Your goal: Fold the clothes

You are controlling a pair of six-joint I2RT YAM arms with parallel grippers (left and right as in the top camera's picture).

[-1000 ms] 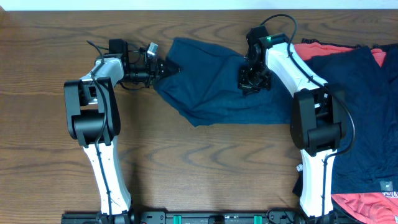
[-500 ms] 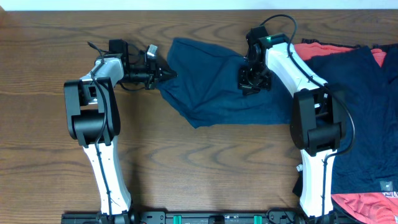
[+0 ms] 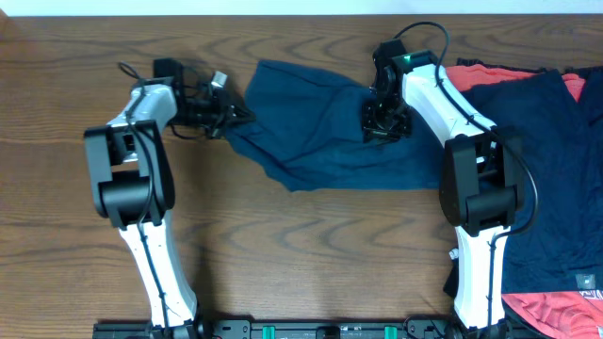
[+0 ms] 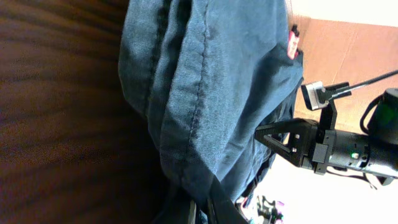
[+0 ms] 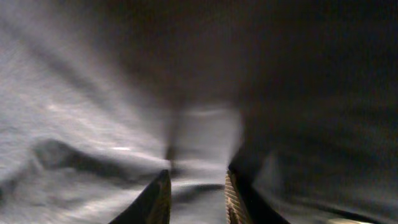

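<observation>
Clothes (image 3: 556,169) lie along the far side of the wooden tabletop (image 3: 311,254) in two lots. Left of centre, a single navy garment (image 3: 320,137) is spread loose and rumpled, its near edge curving and its left end drawn to a point. The left wrist view shows its stitched seams and layered folds (image 4: 211,93).

At that point the left pincer (image 3: 247,117) is closed on the cloth, with fabric pinched between its fingers (image 4: 189,211). The left arm reaches far from the near edge, bends at the elbow and lies low, its wrist turned right.

On the garment's right end, the right pincer (image 3: 379,130) presses down into the fabric. Its fingers (image 5: 158,196) stand slightly apart with a ridge of cloth between them; I cannot tell whether they clamp it. The right arm stretches far and angles left.

At the right edge lies a heap of navy cloth with coral-red pieces (image 3: 542,311) under it.
</observation>
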